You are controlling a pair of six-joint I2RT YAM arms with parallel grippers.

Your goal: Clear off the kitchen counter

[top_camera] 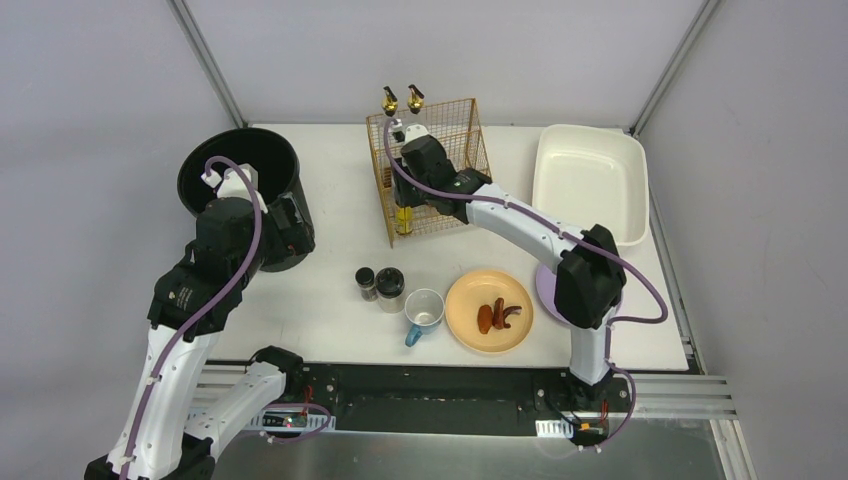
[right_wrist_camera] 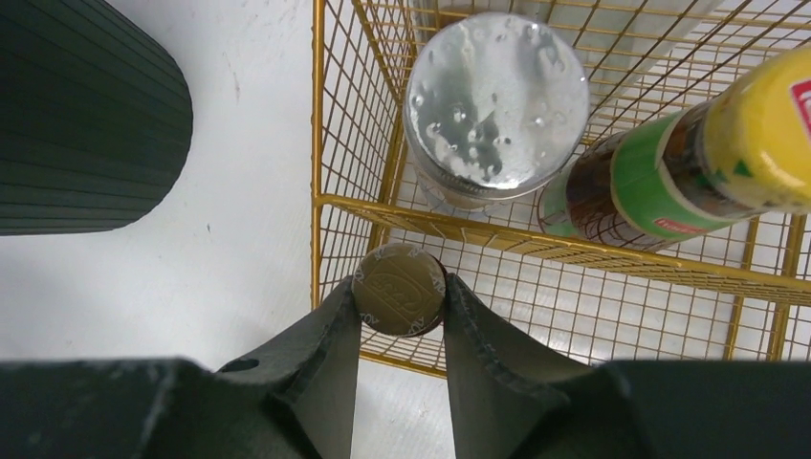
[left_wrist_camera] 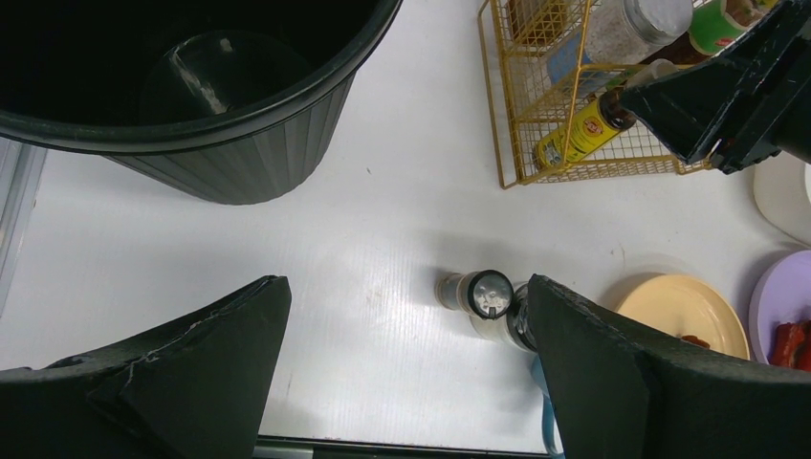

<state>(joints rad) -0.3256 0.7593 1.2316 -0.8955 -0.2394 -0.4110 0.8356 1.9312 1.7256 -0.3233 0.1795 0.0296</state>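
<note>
The white kitchen counter carries two dark-capped shakers, a white mug with a blue handle and an orange plate with sausage pieces. My right gripper reaches into the front left corner of the gold wire rack. It is shut on the brown cap of a yellow bottle standing there. My left gripper hangs open over bare counter between the black bin and the shakers, holding nothing.
Inside the rack stand a silver-lidded jar and a green-labelled bottle. A cream tub sits at the back right. A purple plate lies partly under the right arm. Two pump bottles stand behind the rack.
</note>
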